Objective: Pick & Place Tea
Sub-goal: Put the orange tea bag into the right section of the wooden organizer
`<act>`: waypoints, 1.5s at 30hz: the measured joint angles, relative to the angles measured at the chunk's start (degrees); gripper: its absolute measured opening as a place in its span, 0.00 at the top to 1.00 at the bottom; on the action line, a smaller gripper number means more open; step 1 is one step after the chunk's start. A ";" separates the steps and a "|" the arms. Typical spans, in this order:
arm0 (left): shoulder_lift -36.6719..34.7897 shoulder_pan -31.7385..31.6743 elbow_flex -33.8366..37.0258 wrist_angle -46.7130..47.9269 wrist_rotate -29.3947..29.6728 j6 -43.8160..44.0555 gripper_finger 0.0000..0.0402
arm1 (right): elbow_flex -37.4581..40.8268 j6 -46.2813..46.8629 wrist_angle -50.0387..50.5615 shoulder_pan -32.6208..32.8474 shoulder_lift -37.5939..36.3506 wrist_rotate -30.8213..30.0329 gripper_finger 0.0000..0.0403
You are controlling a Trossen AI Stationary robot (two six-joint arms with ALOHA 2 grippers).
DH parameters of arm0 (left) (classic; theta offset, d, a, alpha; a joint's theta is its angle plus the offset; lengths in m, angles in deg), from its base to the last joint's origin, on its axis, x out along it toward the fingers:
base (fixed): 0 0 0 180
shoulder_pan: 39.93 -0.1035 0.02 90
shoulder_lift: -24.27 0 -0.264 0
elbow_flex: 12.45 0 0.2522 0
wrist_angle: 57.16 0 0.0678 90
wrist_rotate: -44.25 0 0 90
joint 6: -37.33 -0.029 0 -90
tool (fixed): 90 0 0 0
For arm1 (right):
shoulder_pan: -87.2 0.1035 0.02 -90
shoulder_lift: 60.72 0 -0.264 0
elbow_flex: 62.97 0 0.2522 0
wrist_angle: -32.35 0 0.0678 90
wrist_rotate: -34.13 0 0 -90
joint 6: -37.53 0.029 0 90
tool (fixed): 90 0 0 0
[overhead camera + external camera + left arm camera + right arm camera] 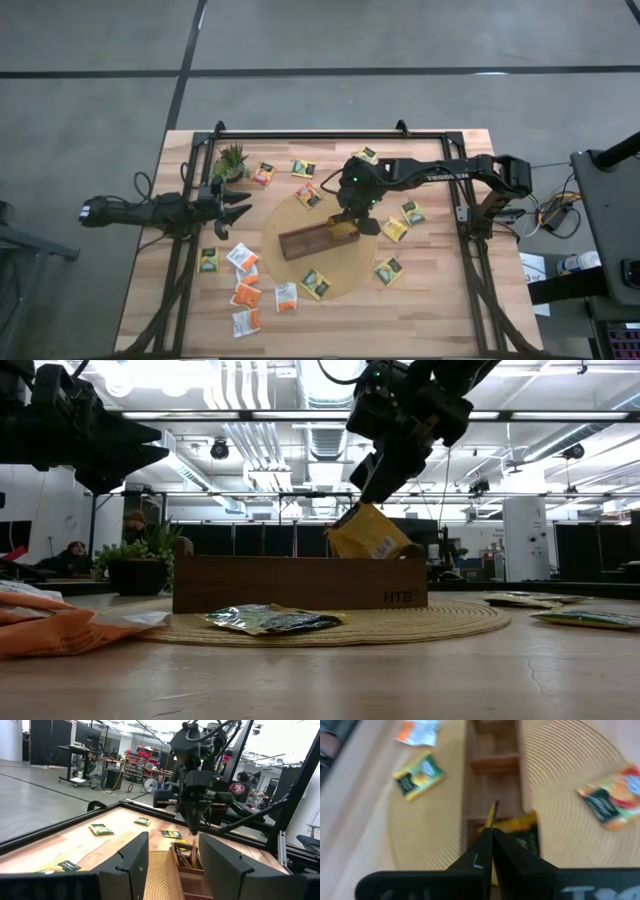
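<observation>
The right end effector (345, 226) is pinching a small flat yellow tea sachet (367, 534) above the long brown wooden tray (300, 583); the left end effector (236, 203) is waiting open.

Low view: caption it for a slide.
Right gripper holds a yellow tea sachet over the end of the wooden tray on the round mat.

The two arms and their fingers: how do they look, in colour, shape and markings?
Both arms are dark, nearly black, built of jointed segments. The right arm bears pale lettering along its forearm, too small to read, and a small green light near its wrist. The left gripper ends in dark, flat, angular fingers. Black cables trail behind the left arm.
</observation>
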 joint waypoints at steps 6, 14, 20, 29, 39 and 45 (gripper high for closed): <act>0.00 0.00 0.00 0.00 0.01 0.00 0.58 | 0.26 -0.60 0.76 -0.02 0.02 -6.17 0.98; 0.01 0.00 0.00 0.00 0.02 0.00 0.58 | 0.92 -0.08 -5.60 0.18 0.02 -8.60 0.98; 0.00 0.00 0.00 0.00 0.00 -0.02 0.58 | 2.43 2.97 -7.06 0.83 0.00 -8.06 0.98; 0.00 0.00 0.00 0.00 0.02 -0.02 0.58 | 6.67 5.58 -7.05 1.09 -0.42 -9.06 0.98; 0.02 0.00 0.00 0.09 0.00 0.00 0.58 | 9.95 6.58 -6.80 1.07 -7.46 -12.49 0.98; 0.04 0.00 0.00 0.51 0.02 -0.01 0.58 | 14.40 10.66 -7.75 1.09 -9.60 -13.90 0.98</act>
